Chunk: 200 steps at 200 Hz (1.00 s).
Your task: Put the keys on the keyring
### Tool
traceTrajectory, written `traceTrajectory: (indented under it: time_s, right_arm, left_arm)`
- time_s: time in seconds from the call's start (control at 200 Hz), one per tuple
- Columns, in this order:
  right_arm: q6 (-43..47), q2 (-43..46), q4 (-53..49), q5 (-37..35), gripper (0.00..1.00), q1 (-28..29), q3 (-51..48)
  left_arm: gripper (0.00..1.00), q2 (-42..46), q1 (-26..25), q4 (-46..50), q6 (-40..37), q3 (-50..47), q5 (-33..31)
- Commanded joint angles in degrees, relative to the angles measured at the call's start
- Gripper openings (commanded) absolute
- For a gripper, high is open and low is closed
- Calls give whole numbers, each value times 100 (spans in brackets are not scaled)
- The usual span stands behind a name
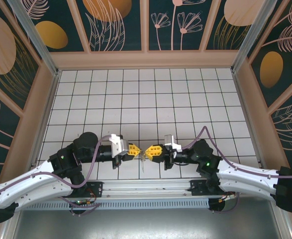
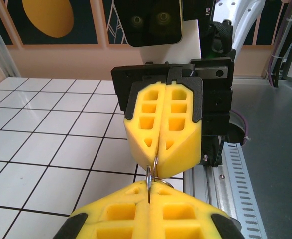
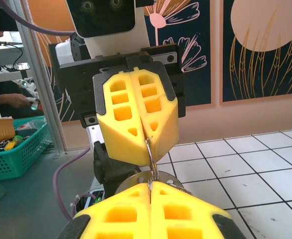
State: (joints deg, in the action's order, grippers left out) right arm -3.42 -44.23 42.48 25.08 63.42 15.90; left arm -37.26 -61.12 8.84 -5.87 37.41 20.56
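Above the white tiled counter [image 1: 185, 99], the left end effector [image 1: 137, 150] and right end effector [image 1: 147, 151] are meeting tip to tip. Each is pinching the keyring [image 2: 152, 174], probably steadying it for threading, and the keys [image 1: 143, 163] seem to be dangling beneath.

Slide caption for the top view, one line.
Left gripper and right gripper meet tip to tip over the tiled table, both shut on the keyring.
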Motion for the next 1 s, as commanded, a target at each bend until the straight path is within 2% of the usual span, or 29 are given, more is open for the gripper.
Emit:
traceTrajectory:
  time_s: [0.0, 0.996]
  right_arm:
    - [-45, 90, 252, -50, 0, -40, -44]
    - [-78, 11, 433, 5, 0, -100, -40]
  left_arm:
    - [0, 73, 13, -93, -76, 136, 63]
    - [0, 100, 14, -93, -58, 107, 63]
